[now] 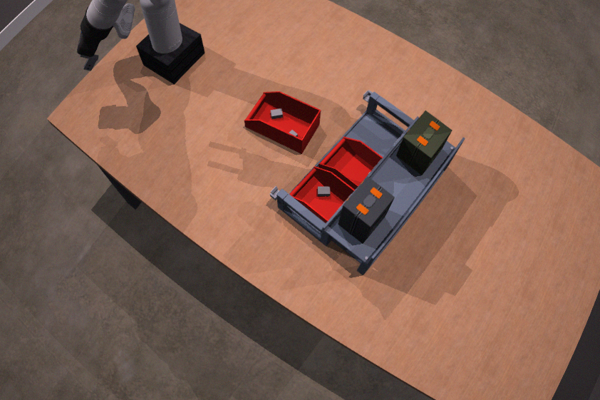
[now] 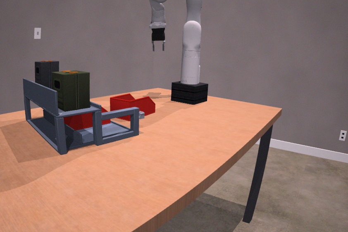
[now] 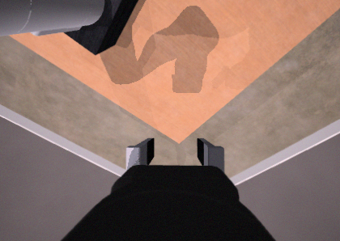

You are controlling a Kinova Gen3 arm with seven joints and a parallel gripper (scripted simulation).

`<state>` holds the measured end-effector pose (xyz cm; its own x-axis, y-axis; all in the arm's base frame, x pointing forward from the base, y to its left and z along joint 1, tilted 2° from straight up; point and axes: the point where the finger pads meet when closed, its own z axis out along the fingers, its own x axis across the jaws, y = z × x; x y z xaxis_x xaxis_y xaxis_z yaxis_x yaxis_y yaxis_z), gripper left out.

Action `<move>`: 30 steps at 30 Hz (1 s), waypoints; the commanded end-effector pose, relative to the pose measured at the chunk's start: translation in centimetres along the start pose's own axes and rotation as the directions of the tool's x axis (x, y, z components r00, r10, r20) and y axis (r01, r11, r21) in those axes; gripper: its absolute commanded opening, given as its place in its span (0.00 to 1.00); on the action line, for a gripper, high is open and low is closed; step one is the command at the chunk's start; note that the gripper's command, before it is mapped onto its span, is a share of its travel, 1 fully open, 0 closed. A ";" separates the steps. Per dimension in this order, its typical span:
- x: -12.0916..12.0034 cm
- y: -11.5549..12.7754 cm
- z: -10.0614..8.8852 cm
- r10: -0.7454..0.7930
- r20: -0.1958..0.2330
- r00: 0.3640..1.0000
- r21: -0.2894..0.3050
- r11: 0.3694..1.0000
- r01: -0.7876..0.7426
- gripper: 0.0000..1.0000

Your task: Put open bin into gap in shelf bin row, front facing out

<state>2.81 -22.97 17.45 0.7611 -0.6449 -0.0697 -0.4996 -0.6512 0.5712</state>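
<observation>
A red open bin lies on the table between the arm's base and the shelf, with two small grey parts in it. It also shows in the exterior view. The grey-blue shelf holds two red bins in its lower row, with a gap at the far end. My gripper is open and empty, high above the table's corner, far from the bin. In the wrist view the fingers point down over the table corner.
Two dark boxes with orange clasps stand on the shelf's upper board. The arm's black base stands near the table's far corner. The shelf shows from the side in the exterior view.
</observation>
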 end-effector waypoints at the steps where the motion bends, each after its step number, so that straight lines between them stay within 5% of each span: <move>1: 0.1 0.0 0.0 0.000 -0.001 1.000 0.000 1.000 0.000 1.00; 30: 3.6 -3.2 -1.3 0.062 -0.040 0.997 0.060 0.996 -0.060 1.00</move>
<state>7.18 -22.72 16.58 0.7418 -0.6706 -0.0021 -0.5686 -0.6305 0.5283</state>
